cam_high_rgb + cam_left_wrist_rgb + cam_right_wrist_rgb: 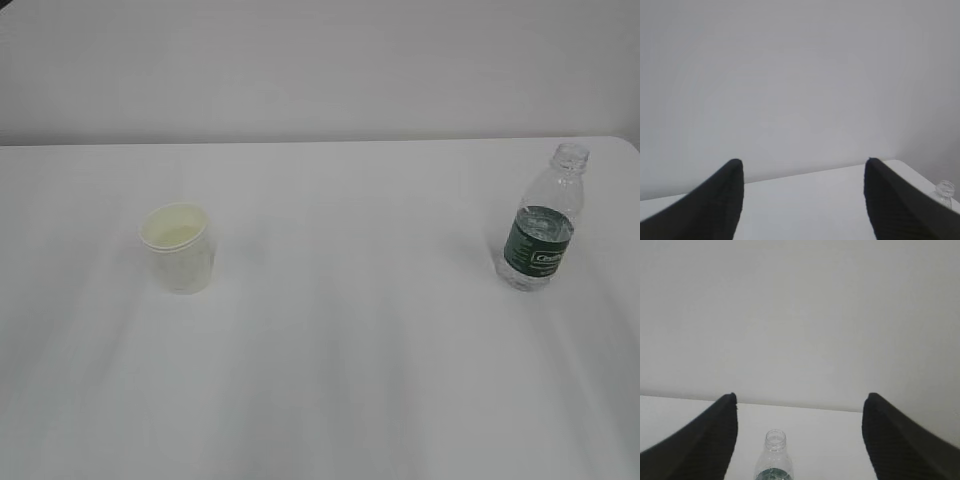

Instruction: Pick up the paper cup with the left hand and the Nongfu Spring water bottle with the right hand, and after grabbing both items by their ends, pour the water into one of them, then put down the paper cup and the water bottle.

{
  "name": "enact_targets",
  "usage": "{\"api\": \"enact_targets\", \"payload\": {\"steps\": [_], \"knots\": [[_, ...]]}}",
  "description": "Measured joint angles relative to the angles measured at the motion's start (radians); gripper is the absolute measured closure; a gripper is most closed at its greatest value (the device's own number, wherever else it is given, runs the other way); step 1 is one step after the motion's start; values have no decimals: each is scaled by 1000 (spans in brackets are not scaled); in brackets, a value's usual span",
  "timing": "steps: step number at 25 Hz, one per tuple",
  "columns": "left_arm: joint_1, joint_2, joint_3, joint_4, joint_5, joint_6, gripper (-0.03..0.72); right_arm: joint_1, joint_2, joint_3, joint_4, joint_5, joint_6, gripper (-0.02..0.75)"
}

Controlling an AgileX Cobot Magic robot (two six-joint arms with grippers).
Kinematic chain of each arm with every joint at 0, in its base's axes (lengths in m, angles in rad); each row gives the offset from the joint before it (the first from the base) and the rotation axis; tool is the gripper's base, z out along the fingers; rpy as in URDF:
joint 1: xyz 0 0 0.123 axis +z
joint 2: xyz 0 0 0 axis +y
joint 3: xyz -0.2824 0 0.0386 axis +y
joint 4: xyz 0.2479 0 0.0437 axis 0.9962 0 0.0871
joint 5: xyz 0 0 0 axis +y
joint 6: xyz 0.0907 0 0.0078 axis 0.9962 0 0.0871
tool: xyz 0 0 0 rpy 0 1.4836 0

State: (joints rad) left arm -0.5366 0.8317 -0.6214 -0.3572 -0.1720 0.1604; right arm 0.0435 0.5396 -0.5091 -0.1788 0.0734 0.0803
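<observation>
A small white paper cup (179, 247) stands upright on the left of the table. The Nongfu Spring water bottle (543, 222) stands upright at the right, uncapped, with a dark green label and clear water (545, 229) up to about the label's top. Neither arm shows in the exterior view. My left gripper (803, 165) is open with only bare table between its fingers; the bottle's neck (944, 190) peeks in at the far right. My right gripper (799, 399) is open, and the bottle (774, 455) stands beyond and below it, apart from both fingers. The cup is out of both wrist views.
The white table (350, 330) ends at a far edge against a plain pale wall (320, 60). Its rounded far right corner (628, 145) lies close behind the bottle. A wide bare stretch separates cup and bottle.
</observation>
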Motion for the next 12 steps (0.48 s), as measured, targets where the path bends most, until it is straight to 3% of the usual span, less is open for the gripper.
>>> {"api": "enact_targets", "payload": {"steps": [12], "knots": [[0, -217, 0, 106, 273, 2, 151, 0, -194, -13, 0, 197, 0, 148]]}}
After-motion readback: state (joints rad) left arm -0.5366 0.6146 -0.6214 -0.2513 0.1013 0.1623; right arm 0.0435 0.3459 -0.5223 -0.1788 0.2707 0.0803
